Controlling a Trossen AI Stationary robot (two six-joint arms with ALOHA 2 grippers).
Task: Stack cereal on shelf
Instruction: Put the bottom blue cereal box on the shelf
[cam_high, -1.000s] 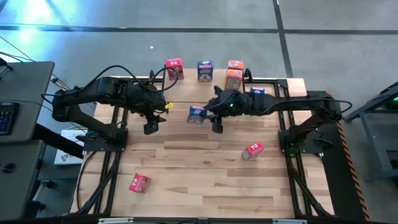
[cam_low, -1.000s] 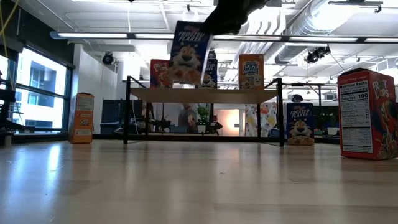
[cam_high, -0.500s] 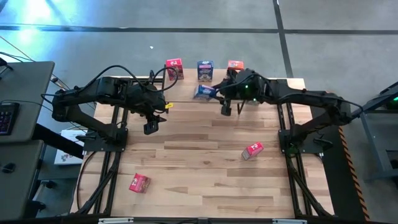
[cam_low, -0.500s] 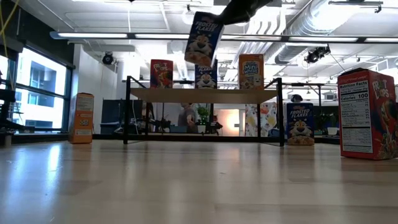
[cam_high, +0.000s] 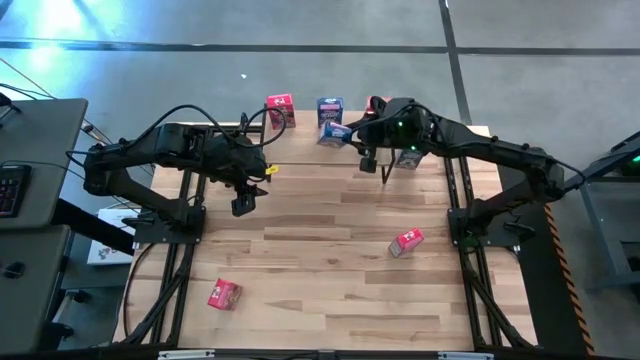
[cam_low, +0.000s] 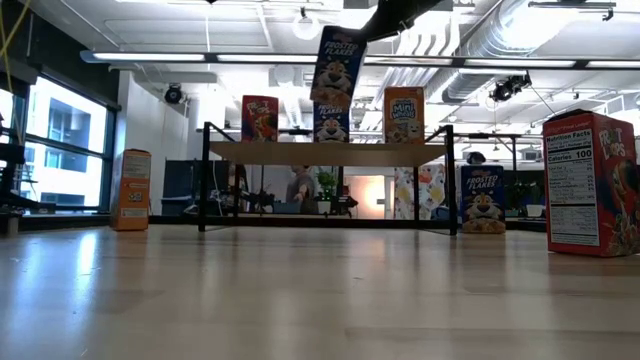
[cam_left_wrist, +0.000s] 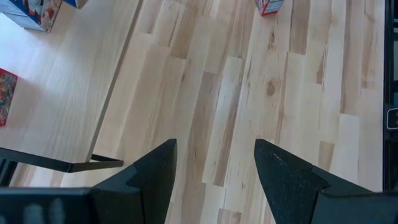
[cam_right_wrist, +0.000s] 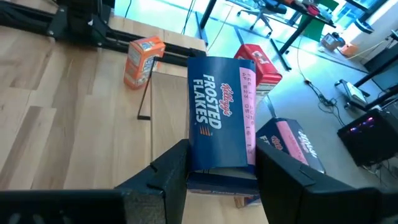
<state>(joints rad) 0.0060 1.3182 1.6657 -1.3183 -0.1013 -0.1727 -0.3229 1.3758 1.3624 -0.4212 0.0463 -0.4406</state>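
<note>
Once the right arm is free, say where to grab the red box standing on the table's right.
Grip the red box near its top, coming straight down, closing across its two broad faces. It stands upright, looks thin, and sits askew to the table edges, so turn the wrist to match.

Blue printed cardboard box (cam_right_wrist: 221, 118), slight sheen, is being clamped between matt black plastic fingers (cam_right_wrist: 163, 174) of right gripper (cam_high: 345, 129). Table (cam_high: 300, 240) below: pale wood planks, smooth, visible grain.
</note>
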